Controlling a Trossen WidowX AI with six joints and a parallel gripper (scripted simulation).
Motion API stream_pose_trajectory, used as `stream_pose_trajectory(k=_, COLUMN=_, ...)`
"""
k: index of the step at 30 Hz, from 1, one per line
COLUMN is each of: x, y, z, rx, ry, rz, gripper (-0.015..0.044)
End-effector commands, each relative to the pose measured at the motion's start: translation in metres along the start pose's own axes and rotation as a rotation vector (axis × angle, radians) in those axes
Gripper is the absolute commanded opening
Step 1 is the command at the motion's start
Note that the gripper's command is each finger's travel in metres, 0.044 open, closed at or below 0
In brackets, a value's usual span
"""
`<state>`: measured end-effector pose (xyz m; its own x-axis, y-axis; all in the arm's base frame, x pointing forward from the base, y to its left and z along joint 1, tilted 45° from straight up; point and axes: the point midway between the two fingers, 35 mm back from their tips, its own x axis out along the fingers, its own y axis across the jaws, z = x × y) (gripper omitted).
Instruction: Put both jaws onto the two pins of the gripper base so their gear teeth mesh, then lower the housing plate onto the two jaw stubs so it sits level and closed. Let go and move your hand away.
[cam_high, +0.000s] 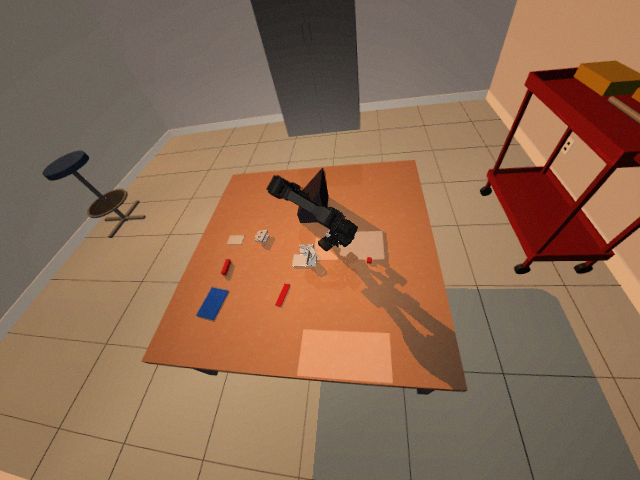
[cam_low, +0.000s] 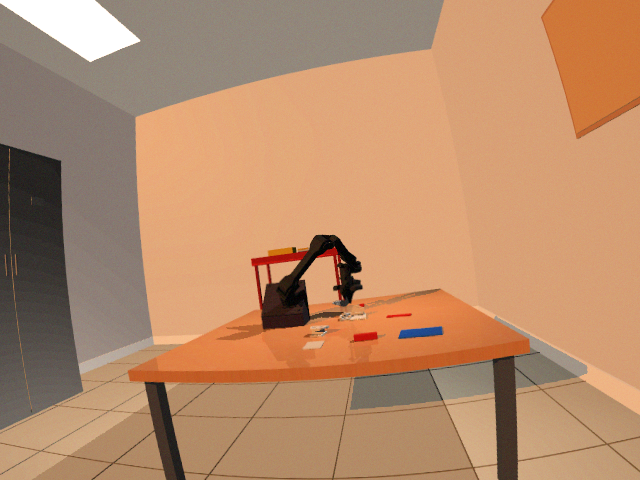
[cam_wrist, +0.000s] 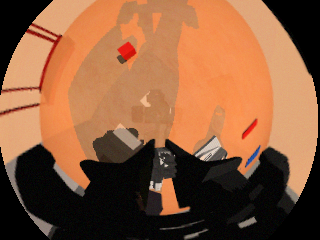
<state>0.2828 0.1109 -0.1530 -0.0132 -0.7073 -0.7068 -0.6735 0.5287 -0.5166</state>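
Observation:
My gripper (cam_high: 328, 245) (cam_low: 348, 301) (cam_wrist: 160, 141) is shut on a grey-white toothed jaw (cam_wrist: 164, 162) and holds it above the table, beside the gripper base. The white gripper base (cam_high: 299, 261) (cam_low: 357, 316) stands near the middle of the table. Another grey-white part, seemingly the other jaw (cam_high: 309, 251), is on or against the base; its seating on the pin is too small to tell. A small white piece with dark holes, apparently the housing plate (cam_high: 261, 236) (cam_low: 319, 328), is apart from the base, to its left in the top view.
A pale flat tile (cam_high: 235, 239) (cam_low: 313, 345), a red block (cam_high: 225, 267) (cam_low: 365, 336), a blue plate (cam_high: 212, 303) (cam_low: 421, 332), a red bar (cam_high: 282, 295) (cam_low: 399, 315) (cam_wrist: 250, 128) and a red cube (cam_high: 369, 259) (cam_wrist: 127, 51) lie on the table.

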Motion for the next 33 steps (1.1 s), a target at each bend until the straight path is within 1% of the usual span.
stream_pose_trajectory(k=1, x=-0.017, y=-0.001, z=0.004, rx=0.010, ry=-0.016, rz=0.003, gripper=0.0037)
stream_pose_trajectory(k=7, x=-0.034, y=-0.001, z=0.004, rx=0.010, ry=-0.016, rz=0.004, gripper=0.0037)
stream_pose_trajectory(k=17, x=-0.035, y=-0.001, z=0.004, rx=0.005, ry=-0.016, rz=0.004, gripper=0.0037)
stream_pose_trajectory(k=33, x=-0.035, y=0.014, z=-0.008, rx=-0.442, ry=-0.017, rz=0.001, gripper=0.0037)
